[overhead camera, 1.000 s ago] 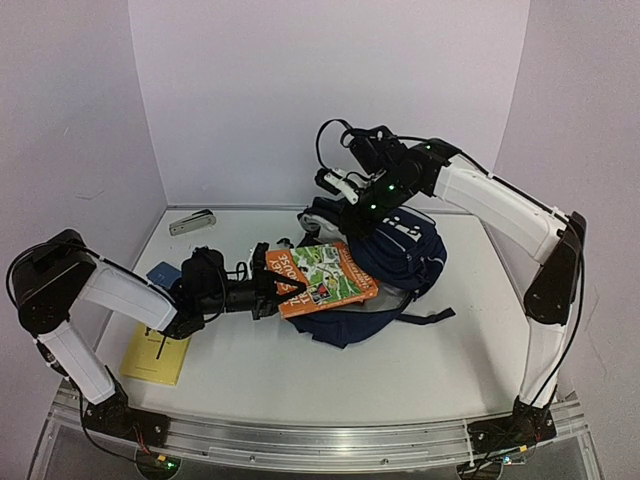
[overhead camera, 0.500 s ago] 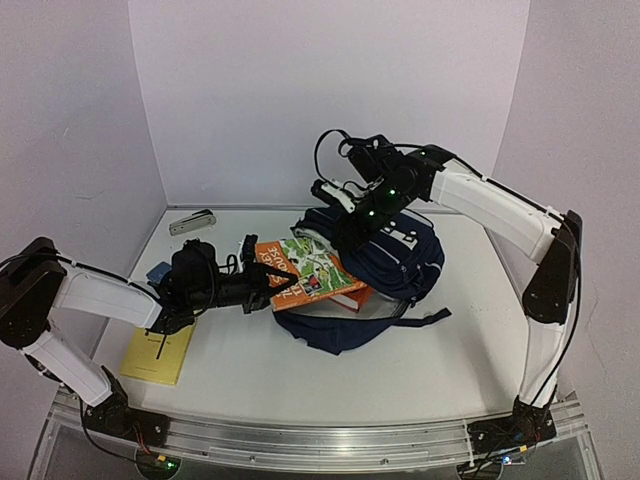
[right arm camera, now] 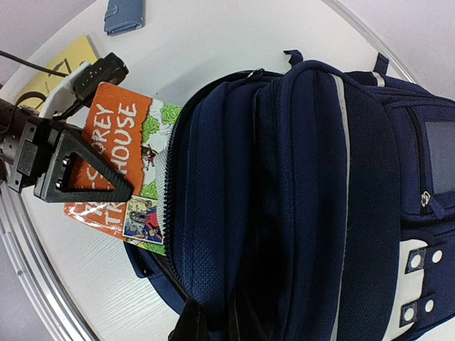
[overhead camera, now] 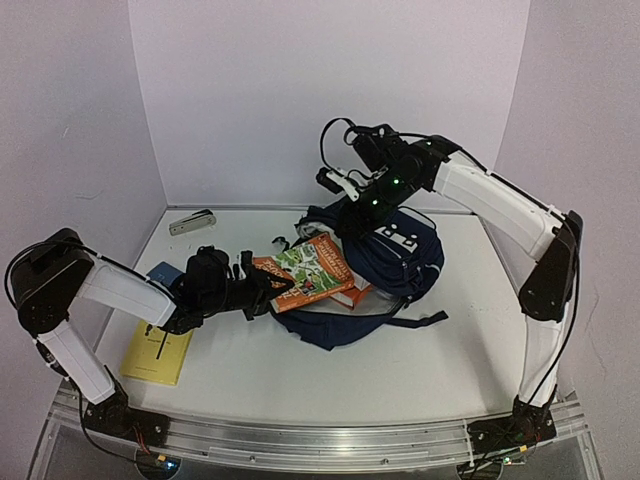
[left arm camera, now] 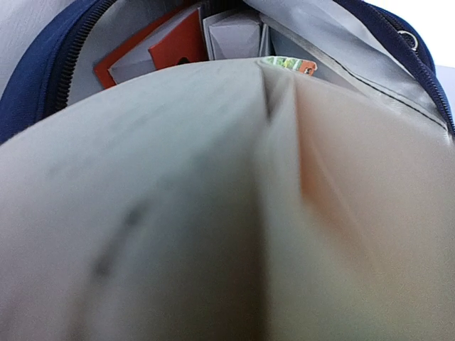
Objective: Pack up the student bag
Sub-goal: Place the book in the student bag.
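Observation:
The student bag (overhead camera: 405, 255), dark navy, lies at the table's middle back with its main zip open toward the left. My right gripper (overhead camera: 352, 217) is shut on the fabric at the bag's upper edge and holds it up. In the right wrist view its dark fingers (right arm camera: 190, 328) pinch the navy cloth (right arm camera: 298, 177). My left gripper (overhead camera: 279, 285) is shut on an orange picture book (overhead camera: 312, 268), whose far end sits in the bag's mouth. The left wrist view is filled by a blurred pale page. Above the page show the grey lining (left arm camera: 348, 50) and an orange book (left arm camera: 167, 50) inside.
A yellow notebook (overhead camera: 160, 352) lies on the white table (overhead camera: 450, 360) under the left arm. A small blue case (overhead camera: 160, 271) sits just behind it. A grey stapler-like object (overhead camera: 191, 221) rests at the back left by the wall.
The left gripper drew the book back to the left, then came forward again with it tilted at the bag's mouth. The right gripper dipped and rose again, still holding the bag's edge.

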You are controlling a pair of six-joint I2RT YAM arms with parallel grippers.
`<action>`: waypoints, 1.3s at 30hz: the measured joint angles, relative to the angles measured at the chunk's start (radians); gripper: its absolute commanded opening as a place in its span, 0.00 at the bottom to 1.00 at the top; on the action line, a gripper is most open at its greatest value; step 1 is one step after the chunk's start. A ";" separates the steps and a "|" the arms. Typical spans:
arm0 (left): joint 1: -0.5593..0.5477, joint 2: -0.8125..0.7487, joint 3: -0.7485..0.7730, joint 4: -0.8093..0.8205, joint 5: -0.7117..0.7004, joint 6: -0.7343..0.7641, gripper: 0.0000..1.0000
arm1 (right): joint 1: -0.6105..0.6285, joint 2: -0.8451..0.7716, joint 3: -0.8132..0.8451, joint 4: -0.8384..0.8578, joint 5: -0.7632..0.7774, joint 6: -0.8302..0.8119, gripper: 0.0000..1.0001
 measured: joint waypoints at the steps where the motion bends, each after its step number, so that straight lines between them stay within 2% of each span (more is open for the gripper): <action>1: 0.000 0.000 0.000 0.001 -0.001 0.003 0.00 | -0.001 0.000 0.001 0.000 -0.001 0.000 0.00; 8: -0.028 0.024 0.079 -0.018 0.022 0.045 0.00 | -0.005 0.011 0.001 0.004 -0.014 0.011 0.00; 16: -0.047 0.107 0.141 0.072 0.025 -0.007 0.00 | -0.007 0.024 0.001 0.009 -0.055 0.027 0.00; 20: -0.050 0.136 0.142 0.137 -0.010 -0.038 0.00 | -0.006 0.024 0.001 0.011 -0.073 0.033 0.00; 24: -0.054 0.160 0.165 0.132 -0.053 -0.039 0.02 | -0.006 0.024 0.001 0.015 -0.086 0.042 0.00; 28: -0.059 0.271 0.294 0.103 -0.062 -0.037 0.31 | -0.006 0.030 0.005 0.016 -0.094 0.050 0.00; 30: -0.060 0.309 0.333 0.097 -0.063 -0.039 0.40 | -0.005 0.032 0.006 0.017 -0.094 0.051 0.00; 32: -0.060 0.321 0.346 0.087 -0.064 -0.036 0.54 | -0.004 0.032 0.006 0.017 -0.094 0.050 0.00; 37: -0.070 0.296 0.334 0.006 -0.092 0.000 0.72 | -0.004 0.032 0.006 0.017 -0.094 0.050 0.00; 39: -0.079 0.254 0.311 -0.047 -0.106 0.013 0.73 | -0.003 0.032 0.006 0.017 -0.094 0.049 0.00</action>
